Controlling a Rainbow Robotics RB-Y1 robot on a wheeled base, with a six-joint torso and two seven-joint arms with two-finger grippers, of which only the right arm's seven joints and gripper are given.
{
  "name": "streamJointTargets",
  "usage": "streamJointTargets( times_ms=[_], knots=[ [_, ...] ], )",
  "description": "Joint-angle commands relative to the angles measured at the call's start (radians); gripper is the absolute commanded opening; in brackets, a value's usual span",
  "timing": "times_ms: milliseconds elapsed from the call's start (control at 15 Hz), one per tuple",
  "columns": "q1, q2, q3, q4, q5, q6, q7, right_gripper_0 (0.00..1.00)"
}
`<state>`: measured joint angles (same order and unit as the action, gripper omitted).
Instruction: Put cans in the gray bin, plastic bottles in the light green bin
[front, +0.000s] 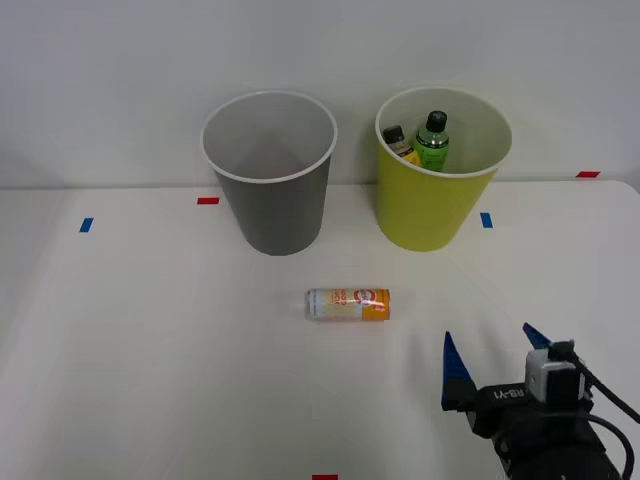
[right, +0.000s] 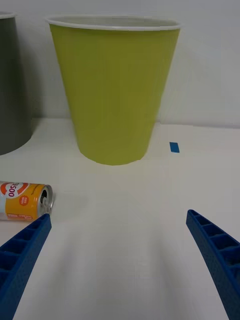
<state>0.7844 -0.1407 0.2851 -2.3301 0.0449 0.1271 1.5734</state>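
Can (right: 22, 201) label: "500" in red print, partly cut off.
Right gripper (front: 497, 360) housing: pale lettering, too small to read.

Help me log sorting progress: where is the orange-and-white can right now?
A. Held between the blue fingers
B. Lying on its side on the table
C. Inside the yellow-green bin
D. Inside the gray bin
B. The can lies on its side on the white table, in front of the gray bin and the yellow-green bin, apart from the open right gripper.
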Motion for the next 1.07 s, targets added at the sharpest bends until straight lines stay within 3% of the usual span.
streamJointTargets(
  times_ms=[67, 267, 600, 1067],
  knots=[
    [-0.059, 0.013, -0.012, -0.015, 0.006, 0.082, -0.023, 0.94],
    [-0.125, 0.030, -0.030, -0.032, 0.009, 0.207, -0.092, 0.94],
    [-0.321, 0.056, -0.044, -0.247, 0.079, 0.942, -0.362, 0.94],
    [-0.574, 0.055, -0.020, -0.215, 0.049, 1.350, -0.831, 0.94]
  ],
)
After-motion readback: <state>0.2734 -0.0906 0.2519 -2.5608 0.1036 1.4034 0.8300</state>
